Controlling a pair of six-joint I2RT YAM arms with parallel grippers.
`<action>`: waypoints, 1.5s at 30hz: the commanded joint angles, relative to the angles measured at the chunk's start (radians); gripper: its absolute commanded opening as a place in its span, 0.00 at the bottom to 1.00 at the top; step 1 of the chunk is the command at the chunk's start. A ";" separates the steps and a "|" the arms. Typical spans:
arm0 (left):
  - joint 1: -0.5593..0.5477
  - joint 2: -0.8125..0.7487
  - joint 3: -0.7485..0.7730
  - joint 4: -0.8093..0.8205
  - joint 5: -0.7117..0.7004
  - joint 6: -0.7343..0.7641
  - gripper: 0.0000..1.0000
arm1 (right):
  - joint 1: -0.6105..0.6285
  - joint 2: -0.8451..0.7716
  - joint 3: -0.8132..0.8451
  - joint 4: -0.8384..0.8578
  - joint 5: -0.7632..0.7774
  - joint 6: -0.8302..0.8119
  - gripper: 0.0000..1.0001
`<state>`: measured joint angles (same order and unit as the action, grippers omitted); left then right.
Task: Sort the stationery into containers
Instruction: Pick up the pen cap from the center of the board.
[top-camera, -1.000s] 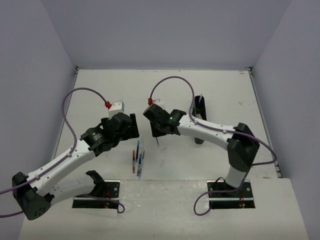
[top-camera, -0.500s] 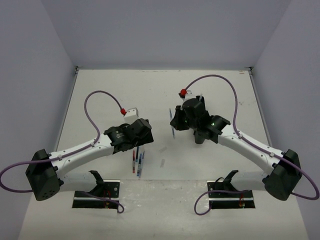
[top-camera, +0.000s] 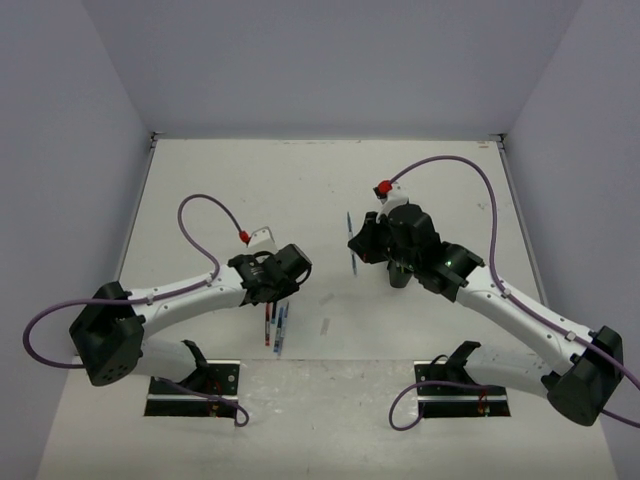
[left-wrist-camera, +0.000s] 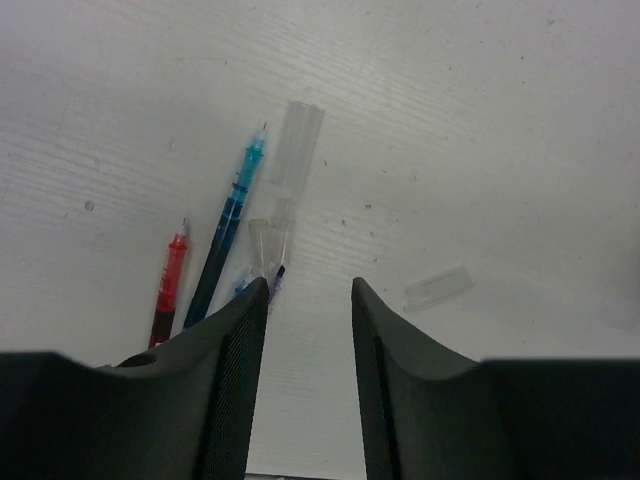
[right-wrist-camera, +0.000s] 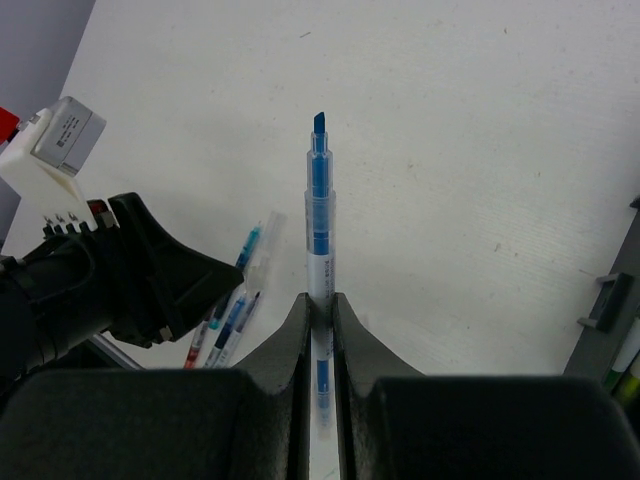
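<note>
both the red pen (left-wrist-camera: 171, 283) and teal pen (left-wrist-camera: 232, 222) partly hide behind left fingers (left-wrist-camera: 235, 380).

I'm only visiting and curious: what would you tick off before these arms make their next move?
1. Right gripper clamped on blue highlighter: ok.
2. Highlighter above organiser tray: not ok, tray off to the side.
3. Pen inside the left gripper: not ok; red pen and teal pen lie beside it.
4. Grippers clear of each other: ok.
5. Free room in tray: cannot tell.
</note>
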<state>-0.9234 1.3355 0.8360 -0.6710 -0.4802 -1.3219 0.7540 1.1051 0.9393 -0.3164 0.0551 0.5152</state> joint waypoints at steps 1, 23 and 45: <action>-0.003 0.039 0.021 -0.038 -0.043 -0.072 0.35 | -0.002 -0.022 -0.018 0.023 0.046 0.003 0.00; -0.002 0.170 0.085 -0.046 -0.075 0.000 0.14 | -0.002 -0.012 -0.043 -0.010 0.091 0.006 0.00; 0.052 0.131 0.083 0.087 -0.004 0.336 0.22 | -0.002 -0.003 -0.054 -0.027 0.123 -0.005 0.00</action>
<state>-0.8828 1.4911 0.8960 -0.6271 -0.4912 -1.0398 0.7532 1.1057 0.8913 -0.3462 0.1421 0.5152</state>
